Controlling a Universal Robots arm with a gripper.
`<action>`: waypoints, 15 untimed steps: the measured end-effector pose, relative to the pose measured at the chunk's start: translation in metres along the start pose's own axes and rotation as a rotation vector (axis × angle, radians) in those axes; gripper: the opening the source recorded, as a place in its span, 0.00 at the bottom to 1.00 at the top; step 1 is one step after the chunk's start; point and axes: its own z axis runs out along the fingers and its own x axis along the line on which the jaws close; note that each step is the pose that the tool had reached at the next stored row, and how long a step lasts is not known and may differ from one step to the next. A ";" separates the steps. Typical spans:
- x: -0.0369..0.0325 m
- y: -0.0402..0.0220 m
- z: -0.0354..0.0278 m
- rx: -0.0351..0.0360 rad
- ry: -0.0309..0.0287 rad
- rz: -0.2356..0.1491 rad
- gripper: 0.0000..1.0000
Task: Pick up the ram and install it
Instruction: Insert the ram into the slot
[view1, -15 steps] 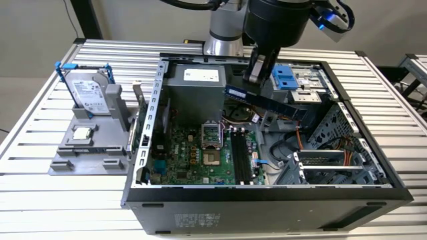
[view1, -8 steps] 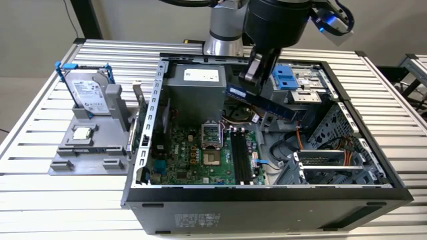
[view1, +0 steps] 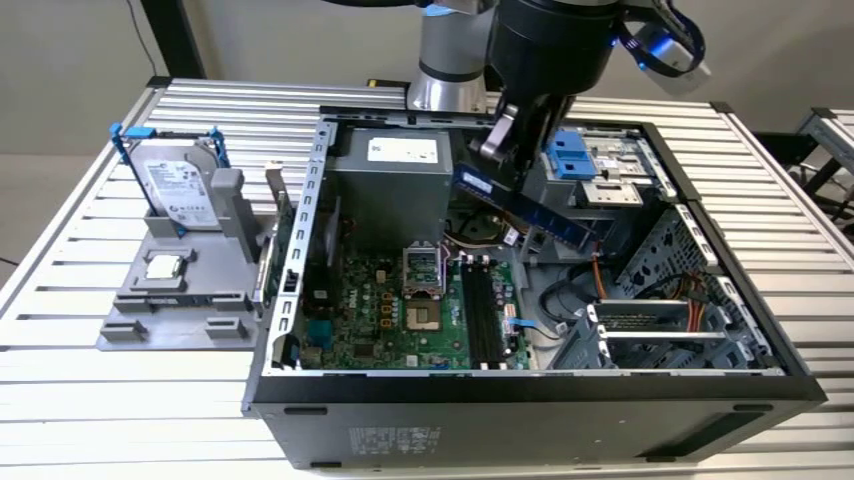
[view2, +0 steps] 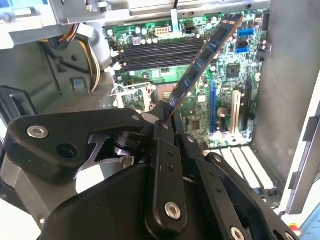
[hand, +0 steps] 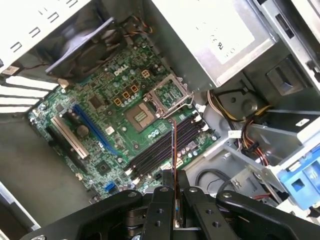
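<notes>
Slatted table (view1: 80, 400) carries the open case (view1: 534, 385). My gripper (view2: 165, 119) hangs over it, its fingers (view2: 161, 150) clamped partway along the ram (view2: 202, 62). The ram juts out slanted above the board (view2: 225, 70), apart from the slots (view2: 160, 52). I judge pickup done and the carry under way. Seating calls for the ram lined up along a slot.

Ram (view1: 527, 212) in gripper (view1: 489, 152) above motherboard (view1: 358, 305); hard drive (view1: 178, 185) at exterior view's left
</notes>
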 end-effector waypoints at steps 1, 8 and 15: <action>0.0000 0.0000 0.0000 0.0004 -0.0001 0.015 0.00; 0.0000 0.0000 0.0001 0.0030 -0.0014 0.127 0.00; 0.0000 0.0000 0.0003 0.0057 -0.0026 0.237 0.00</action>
